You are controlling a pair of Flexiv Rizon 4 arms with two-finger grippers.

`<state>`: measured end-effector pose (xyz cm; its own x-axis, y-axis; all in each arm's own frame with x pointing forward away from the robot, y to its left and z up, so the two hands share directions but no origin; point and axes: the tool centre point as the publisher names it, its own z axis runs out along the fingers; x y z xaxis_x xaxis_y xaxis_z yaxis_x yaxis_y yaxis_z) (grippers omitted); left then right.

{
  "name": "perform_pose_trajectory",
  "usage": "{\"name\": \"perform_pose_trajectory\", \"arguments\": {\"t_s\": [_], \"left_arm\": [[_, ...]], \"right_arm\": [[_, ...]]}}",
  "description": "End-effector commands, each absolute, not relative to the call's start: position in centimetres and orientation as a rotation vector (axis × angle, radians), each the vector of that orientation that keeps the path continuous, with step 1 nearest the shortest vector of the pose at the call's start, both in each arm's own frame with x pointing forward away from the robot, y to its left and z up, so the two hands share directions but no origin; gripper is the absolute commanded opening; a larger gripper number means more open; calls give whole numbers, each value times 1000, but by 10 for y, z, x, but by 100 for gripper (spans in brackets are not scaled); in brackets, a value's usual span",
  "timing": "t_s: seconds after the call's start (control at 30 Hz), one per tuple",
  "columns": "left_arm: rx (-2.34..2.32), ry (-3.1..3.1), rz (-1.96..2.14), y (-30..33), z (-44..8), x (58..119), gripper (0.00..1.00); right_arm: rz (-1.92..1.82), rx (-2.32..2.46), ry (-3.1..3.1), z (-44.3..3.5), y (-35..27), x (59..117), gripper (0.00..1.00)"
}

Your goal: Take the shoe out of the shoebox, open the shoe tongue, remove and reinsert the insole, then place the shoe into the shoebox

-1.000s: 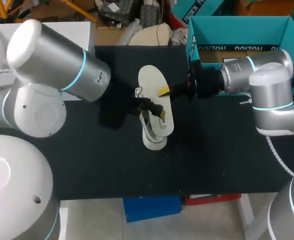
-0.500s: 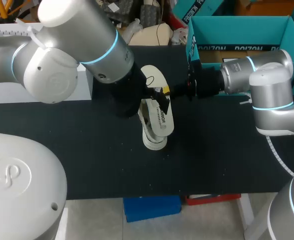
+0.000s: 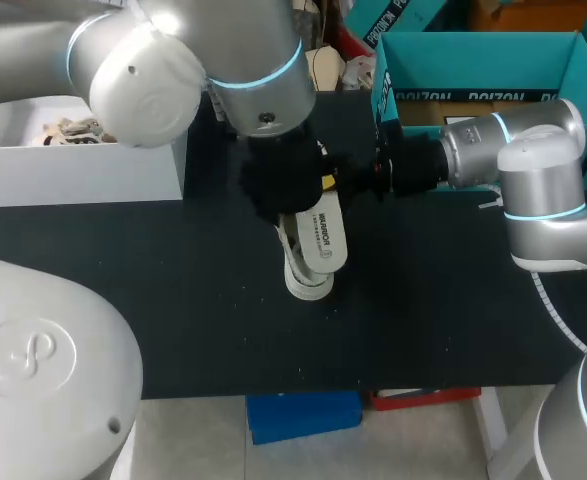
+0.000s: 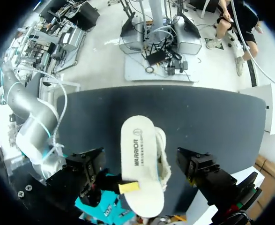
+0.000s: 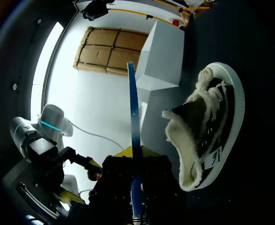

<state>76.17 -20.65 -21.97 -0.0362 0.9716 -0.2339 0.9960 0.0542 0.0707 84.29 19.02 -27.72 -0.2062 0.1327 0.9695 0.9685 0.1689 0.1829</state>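
Observation:
My right gripper (image 3: 330, 182) is shut on the edge of a white insole (image 3: 320, 239), which it holds flat above the table. In the right wrist view the insole (image 5: 133, 136) runs edge-on as a thin blue line between the yellow tips of that gripper (image 5: 136, 157). The dark, white-soled shoe (image 3: 306, 276) stands upright under the insole; its fleecy lining shows (image 5: 207, 136). My left gripper (image 4: 144, 171) hangs open over the insole (image 4: 138, 159), one finger (image 4: 88, 168) on each side, touching nothing. The left wrist hides it from the head camera.
The open teal shoebox (image 3: 483, 60) stands at the back right, behind my right arm. A white box (image 3: 73, 165) sits at the table's left. The black tabletop (image 3: 193, 310) is bare in front of the shoe.
My left arm has swung in from the left and now stands over the insole's far end. The right arm, the insole and the shoe have stayed put.

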Motion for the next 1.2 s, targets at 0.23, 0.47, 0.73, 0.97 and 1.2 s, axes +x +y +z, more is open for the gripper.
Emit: {"name": "perform_pose_trajectory", "arguments": {"t_s": [0.23,0.47,0.73,0.97,1.2], "left_arm": [[2050,2186,-99,-221,-239,761,100],[2036,2206,-83,-225,-245,772,100],[2016,2197,-57,-223,-234,806,100],[2004,2203,-55,-216,-230,844,100],[1979,2208,-43,-208,-228,889,100]], "right_arm": [[-1154,-1099,-1537,-277,191,844,0],[-1154,-1099,-1537,-277,191,844,0],[-1154,-1099,-1537,-277,191,844,0],[-1154,-1099,-1537,-277,191,844,0],[-1154,-1099,-1537,-277,191,844,0]]}}
